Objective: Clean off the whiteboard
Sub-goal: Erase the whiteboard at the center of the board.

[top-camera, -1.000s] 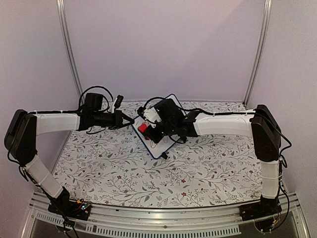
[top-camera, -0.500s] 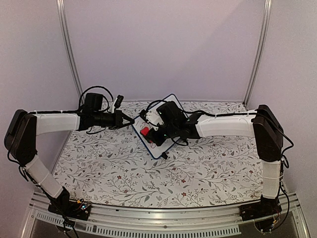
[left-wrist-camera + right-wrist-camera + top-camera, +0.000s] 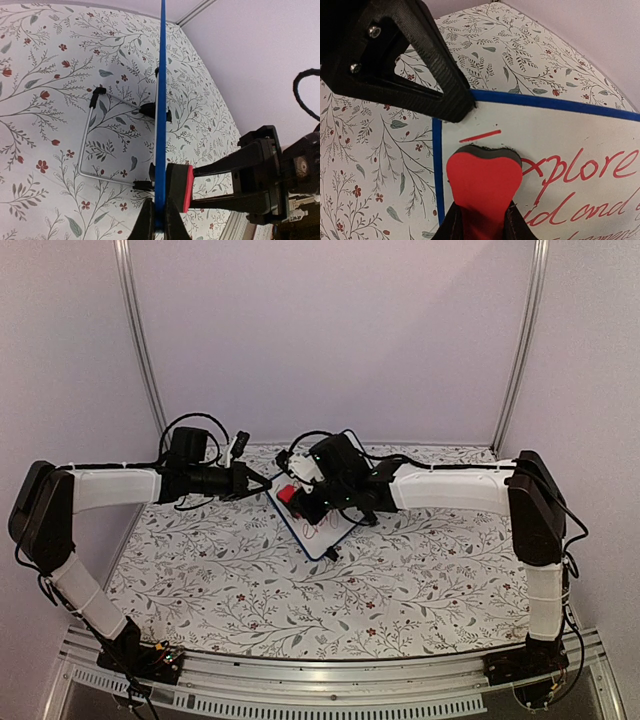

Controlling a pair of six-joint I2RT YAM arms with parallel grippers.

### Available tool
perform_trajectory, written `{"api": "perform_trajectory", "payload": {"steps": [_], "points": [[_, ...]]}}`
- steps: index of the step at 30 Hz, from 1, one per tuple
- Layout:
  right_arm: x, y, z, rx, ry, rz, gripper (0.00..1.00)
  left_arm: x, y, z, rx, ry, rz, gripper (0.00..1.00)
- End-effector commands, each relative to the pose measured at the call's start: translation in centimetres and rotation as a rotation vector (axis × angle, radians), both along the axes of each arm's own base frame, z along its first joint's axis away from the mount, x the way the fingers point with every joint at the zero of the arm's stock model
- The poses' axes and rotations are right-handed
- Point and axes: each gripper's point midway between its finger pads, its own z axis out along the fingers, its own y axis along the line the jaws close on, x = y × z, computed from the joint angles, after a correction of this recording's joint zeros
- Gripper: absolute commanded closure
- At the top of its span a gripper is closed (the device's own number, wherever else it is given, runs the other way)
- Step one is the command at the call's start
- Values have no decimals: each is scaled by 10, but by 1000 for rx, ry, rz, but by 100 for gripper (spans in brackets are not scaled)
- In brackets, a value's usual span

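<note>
The whiteboard (image 3: pixel 322 530) stands tilted on its wire stand (image 3: pixel 87 145) at the back middle of the table. It has a blue frame and red handwriting (image 3: pixel 590 170). My left gripper (image 3: pixel 160 215) is shut on the board's blue edge (image 3: pixel 162 100) at its left corner. My right gripper (image 3: pixel 482 220) is shut on a red eraser (image 3: pixel 484 175). The eraser's dark felt face presses flat on the board's upper left corner, beside the first letter of the writing. A short red stroke (image 3: pixel 480 135) lies just above the eraser. In the top view the eraser (image 3: pixel 286 493) sits close to the left gripper (image 3: pixel 262 481).
The floral tablecloth (image 3: pixel 300 590) covers the table. Lilac walls with metal posts (image 3: pixel 140 350) close in the back and sides. Black cables (image 3: pixel 190 425) loop above the left wrist and over the right wrist, near the board's top.
The right gripper slid the eraser down the board a little, then back up toward its upper left corner. The left arm and the board have not moved.
</note>
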Motion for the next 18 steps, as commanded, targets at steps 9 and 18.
{"api": "perform_trajectory", "payload": {"steps": [9, 18], "points": [[16, 17, 8, -5, -41, -13, 85, -7, -8, 11, -27, -20, -37, 100], [-3, -3, -23, -47, 34, -12, 85, -7, -8, 13, -30, -25, -37, 100]]}}
